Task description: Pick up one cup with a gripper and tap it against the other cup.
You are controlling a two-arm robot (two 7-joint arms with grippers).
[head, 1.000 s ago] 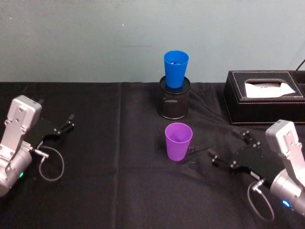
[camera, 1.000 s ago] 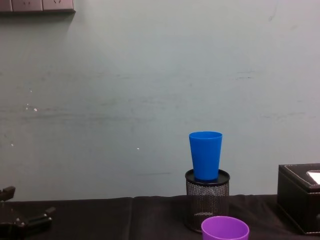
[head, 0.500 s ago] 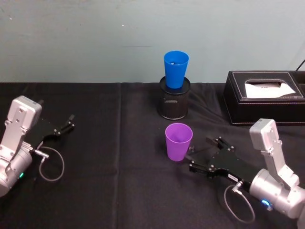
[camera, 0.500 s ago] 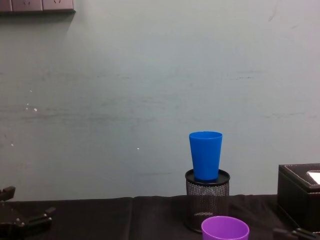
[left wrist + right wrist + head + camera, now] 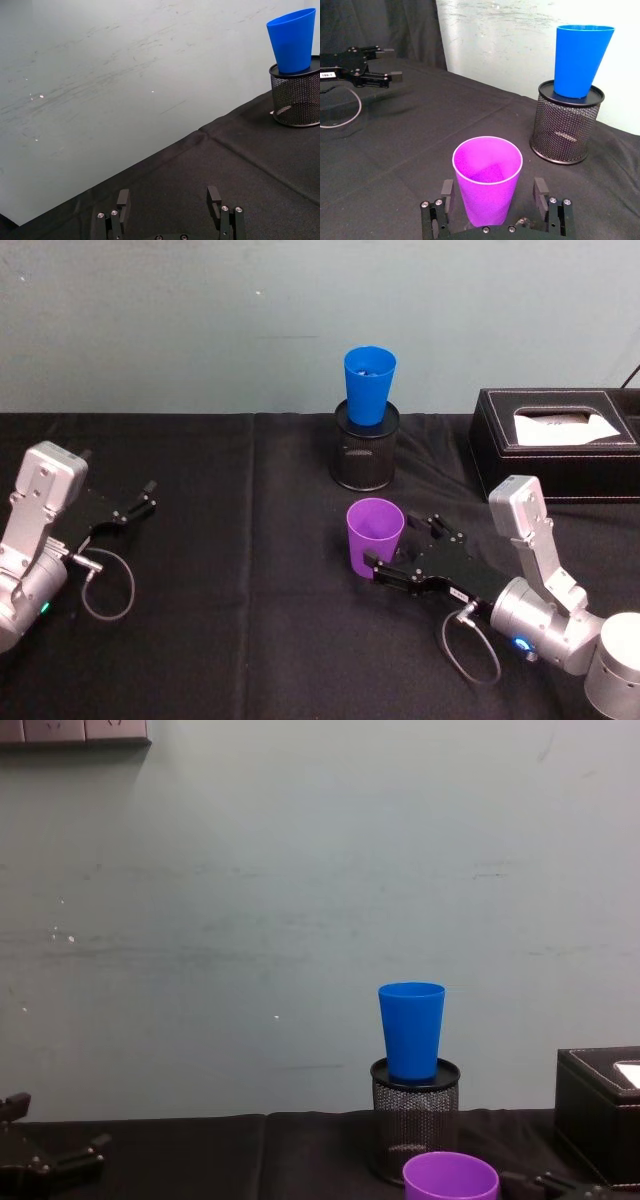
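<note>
The purple cup point(image 5: 375, 537) stands upright on the black tablecloth, its rim at the bottom of the chest view point(image 5: 450, 1178). My right gripper point(image 5: 401, 546) is open and straddles the cup low down. In the right wrist view the purple cup point(image 5: 487, 182) sits between the two fingers point(image 5: 447, 192) with a gap on each side. The blue cup point(image 5: 369, 384) stands upright on the black mesh pen holder point(image 5: 365, 455) behind it, also in the chest view point(image 5: 411, 1030) and right wrist view point(image 5: 581, 60). My left gripper point(image 5: 148, 496) rests open at the far left.
A black tissue box point(image 5: 560, 445) stands at the back right, close to the right arm. The mesh holder point(image 5: 415, 1120) is a little behind the purple cup. Loose cables loop beside both wrists. A pale wall runs behind the table.
My right gripper has moved left and forward from the right side of the table until its open fingers straddle the purple cup. The cups and the left arm have not moved.
</note>
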